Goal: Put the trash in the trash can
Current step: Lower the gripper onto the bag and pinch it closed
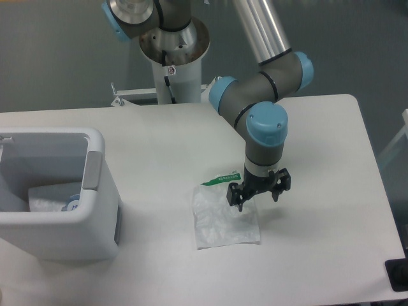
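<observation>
Gripper [258,194] points straight down over the upper right part of the plastic bag [226,218], fingers [238,197] spread apart w/ nothing between them. One finger tip shows just inside the bag's top edge; height over it and contact can't be judged from this view. The other finger hangs past the bag's right side, over bare table [319,146].

Bag lies flat on the table, approx. center of the view, clear and crinkled, its green top strip [222,179] poking out at about 11 o'clock from the gripper. It's well apart from the trash can [95,210], which stands at 9 o'clock from the bag, at the left edge of the table. Can is white, boxy, thick rim, open at the top.

Inside the can, low in the opening, something pale and crumpled shows, plus a small round bluish bit [73,204] that may be the bottle's end; too little visible to be sure.

Arm [255,105] comes in from 12 o'clock, gray links w/ blue joint caps, wrist vertical above the gripper. Its white base post [173,76] stands behind the table's far edge.
</observation>
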Tool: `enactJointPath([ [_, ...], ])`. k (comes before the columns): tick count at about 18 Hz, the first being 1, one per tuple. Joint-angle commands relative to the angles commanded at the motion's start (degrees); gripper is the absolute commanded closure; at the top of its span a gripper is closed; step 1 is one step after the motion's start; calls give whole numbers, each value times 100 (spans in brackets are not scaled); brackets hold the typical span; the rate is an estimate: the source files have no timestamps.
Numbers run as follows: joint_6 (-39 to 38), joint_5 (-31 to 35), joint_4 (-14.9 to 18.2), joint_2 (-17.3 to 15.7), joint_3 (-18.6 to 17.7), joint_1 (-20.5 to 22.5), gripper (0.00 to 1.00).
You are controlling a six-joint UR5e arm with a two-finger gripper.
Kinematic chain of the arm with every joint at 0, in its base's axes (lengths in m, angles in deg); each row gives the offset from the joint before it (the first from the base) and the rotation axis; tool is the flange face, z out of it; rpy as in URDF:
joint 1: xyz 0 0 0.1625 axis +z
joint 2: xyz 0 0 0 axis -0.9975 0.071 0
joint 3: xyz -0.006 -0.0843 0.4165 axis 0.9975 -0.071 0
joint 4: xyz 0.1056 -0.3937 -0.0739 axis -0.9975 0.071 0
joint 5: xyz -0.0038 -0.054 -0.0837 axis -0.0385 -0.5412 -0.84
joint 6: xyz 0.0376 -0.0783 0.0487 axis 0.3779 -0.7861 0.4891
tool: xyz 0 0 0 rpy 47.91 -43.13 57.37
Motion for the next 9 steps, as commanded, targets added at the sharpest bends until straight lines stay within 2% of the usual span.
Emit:
enactJointPath([
  [3, 35, -35, 17, 158, 246, -36, 1],
  [5, 140, -18, 18, 307, 282, 8, 1],
  [9, 369, -26, 35, 343, 282, 17, 1],
])
